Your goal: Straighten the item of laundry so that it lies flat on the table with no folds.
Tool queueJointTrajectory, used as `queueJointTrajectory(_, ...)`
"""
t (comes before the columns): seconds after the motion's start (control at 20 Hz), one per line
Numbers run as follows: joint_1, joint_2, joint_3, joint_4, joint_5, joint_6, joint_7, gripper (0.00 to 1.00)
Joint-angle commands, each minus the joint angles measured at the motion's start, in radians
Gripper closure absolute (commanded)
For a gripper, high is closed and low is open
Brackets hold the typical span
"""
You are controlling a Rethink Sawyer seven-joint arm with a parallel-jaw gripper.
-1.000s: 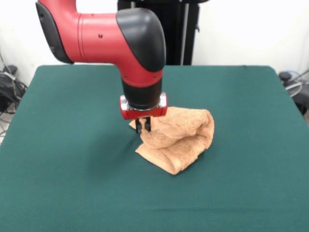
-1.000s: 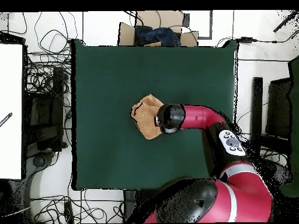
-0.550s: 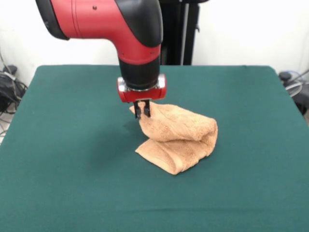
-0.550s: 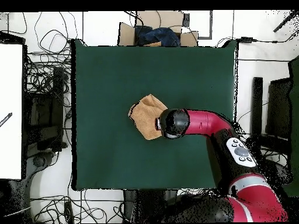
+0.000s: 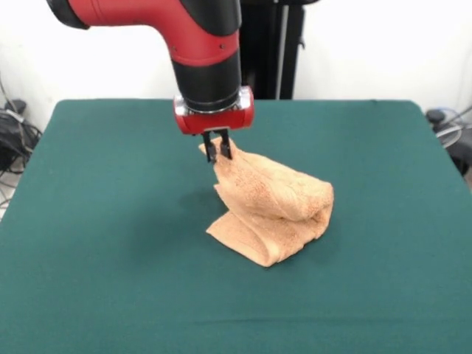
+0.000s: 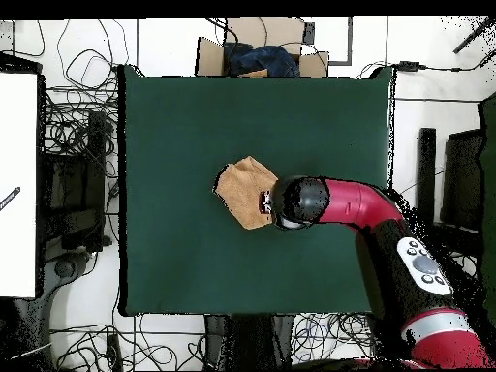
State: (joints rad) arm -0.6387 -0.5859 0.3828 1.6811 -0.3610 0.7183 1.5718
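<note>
Black pincer (image 5: 217, 151) is clamped narrow on one corner of the peach terry towel (image 5: 274, 212), holding that corner up off the tabletop (image 5: 110, 221) while the rest hangs down and sits bunched under it. In the overhead view the towel (image 6: 242, 191) is roughly mid-tabletop, well away from every edge, with the red arm (image 6: 354, 203) covering the corner it has hold of.

My guess is we're partway through unfolding. The towel looks doubled over, with a fat rolled fold on the side away from the pincer and a lower layer flat on the green.

Stuff that could go wrong: it's only a corner pinch, so thick terry could slip out if the pull gets sharp. Also the whole bundle might just drag along as one lump instead of peeling open.
</note>
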Motion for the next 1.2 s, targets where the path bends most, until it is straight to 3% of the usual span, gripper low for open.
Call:
queueJointTrajectory(0.05,-0.042,-0.016,0.123,-0.020,0.024,0.152,-0.172,1.00)
queueJointTrajectory(0.4,-0.108,-0.128,0.155,-0.063,0.013,0.330,-0.245,1.00)
queueJointTrajectory(0.9,-0.179,-0.148,0.209,-0.131,-0.027,0.452,-0.307,1.00)
queueJointTrajectory(1.2,-0.190,-0.101,0.219,-0.179,-0.039,0.478,-0.341,1.00)
